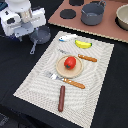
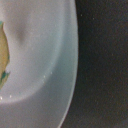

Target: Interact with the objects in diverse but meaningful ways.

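In the exterior view my gripper (image 1: 25,34) hangs at the back left, just beside the small grey frying pan (image 1: 41,34), whose long handle points toward the front. Its fingers are too blurred to tell open from shut. The red tomato (image 1: 70,62) sits on a round wooden plate (image 1: 61,70) in the middle of the striped placemat (image 1: 35,82). The white-and-blue fish piece (image 1: 67,37) and the yellow banana (image 1: 83,44) lie at the mat's far edge. The brown sausage stick (image 1: 61,98) lies near the front. The wrist view shows a blurred pale grey curved surface (image 2: 45,65) at close range, with a yellow-green object at its left edge.
A fork (image 1: 66,80) and a knife (image 1: 83,57) with orange handles flank the plate. On a brown board at the back stand a grey pot (image 1: 92,14), a bowl (image 1: 123,17) and black round pads (image 1: 67,13). The table around is black.
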Available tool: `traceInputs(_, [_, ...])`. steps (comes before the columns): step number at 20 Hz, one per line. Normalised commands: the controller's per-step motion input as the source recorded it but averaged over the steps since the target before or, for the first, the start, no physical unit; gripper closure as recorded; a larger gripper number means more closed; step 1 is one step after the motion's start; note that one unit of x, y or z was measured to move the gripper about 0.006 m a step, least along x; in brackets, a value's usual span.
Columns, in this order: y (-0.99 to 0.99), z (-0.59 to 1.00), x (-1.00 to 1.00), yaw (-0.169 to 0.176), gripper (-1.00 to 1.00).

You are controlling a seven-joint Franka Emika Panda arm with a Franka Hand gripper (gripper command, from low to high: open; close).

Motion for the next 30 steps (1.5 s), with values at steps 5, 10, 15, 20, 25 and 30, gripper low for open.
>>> traceInputs(5, [0.0, -0.12, -0.23, -0.004, 1.0])
traceInputs(10, [0.0, -0.11, -0.18, 0.0, 1.0])
traceInputs(15, [0.0, -0.1, -0.15, 0.0, 1.0])
traceInputs(20, [0.0, -0.08, -0.15, 0.0, 1.0])
traceInputs(25, [0.0, 0.31, -0.08, -0.028, 1.0])
traceInputs(30, [0.03, 1.0, 0.01, -0.103, 1.0])
